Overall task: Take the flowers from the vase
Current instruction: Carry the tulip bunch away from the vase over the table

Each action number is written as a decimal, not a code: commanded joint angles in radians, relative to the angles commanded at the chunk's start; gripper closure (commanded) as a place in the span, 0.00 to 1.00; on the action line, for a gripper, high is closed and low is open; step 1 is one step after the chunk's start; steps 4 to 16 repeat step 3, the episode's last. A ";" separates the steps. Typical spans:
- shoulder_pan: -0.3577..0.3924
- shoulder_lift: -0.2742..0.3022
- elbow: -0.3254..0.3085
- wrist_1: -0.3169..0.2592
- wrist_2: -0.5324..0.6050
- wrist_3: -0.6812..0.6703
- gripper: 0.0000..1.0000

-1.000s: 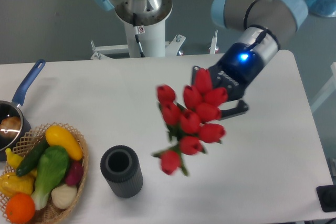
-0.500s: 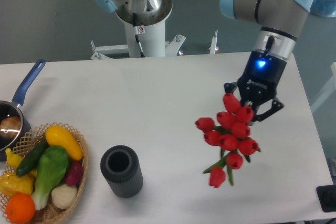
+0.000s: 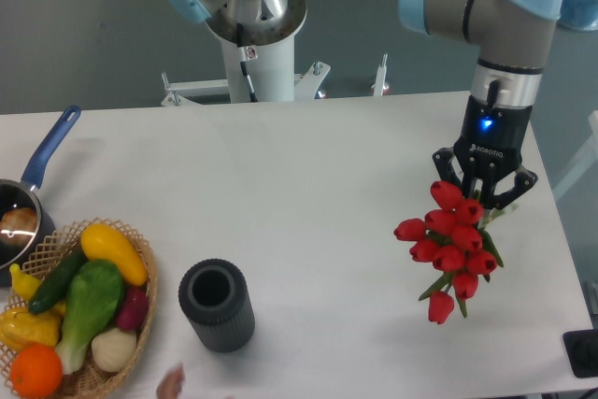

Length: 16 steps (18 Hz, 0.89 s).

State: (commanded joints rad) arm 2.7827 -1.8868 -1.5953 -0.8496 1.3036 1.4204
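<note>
Already the two-finger gripper is clenched on the bunch of red closed tulip buds with green stems, held in the air over the right side of the white table. The small dark ribbed cylinder vase stands empty, well apart to the near left. The bunch's long axis hangs down and nearward from the claw, directly beneath it.

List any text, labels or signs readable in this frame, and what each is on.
White lettering on the gripper body, below its blue light: "ROBOTIQ", a brand name.
Small red-and-white sticker on the white column: too small to read.
Nothing else carries text.
</note>
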 joint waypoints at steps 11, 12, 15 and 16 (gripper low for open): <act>-0.009 0.003 0.000 -0.039 0.098 0.031 1.00; -0.009 0.003 0.000 -0.039 0.098 0.031 1.00; -0.009 0.003 0.000 -0.039 0.098 0.031 1.00; -0.009 0.003 0.000 -0.039 0.098 0.031 1.00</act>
